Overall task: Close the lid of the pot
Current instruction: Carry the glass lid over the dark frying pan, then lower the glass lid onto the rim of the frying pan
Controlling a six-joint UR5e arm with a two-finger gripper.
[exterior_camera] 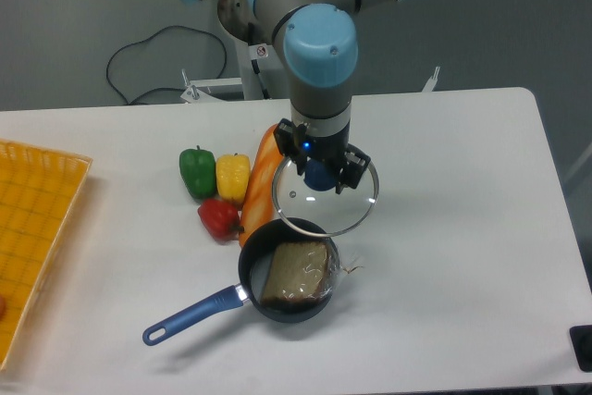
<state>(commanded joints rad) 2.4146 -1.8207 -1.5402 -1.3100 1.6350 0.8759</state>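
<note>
my claw (pixel 320 176) grips the lid (pixel 326 201) by its knob, held just beyond the pot (pixel 289 270); lowering it on is left.

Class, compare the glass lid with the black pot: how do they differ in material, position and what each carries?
The lid is clear glass with a metal rim; the pot is opaque black. The lid is held by its blue knob in the gripper, overlapping the pot's far rim; the pot rests on the table. The pot holds a wrapped sandwich; the lid carries nothing. Both are round, similarly wide, with blue parts.
</note>
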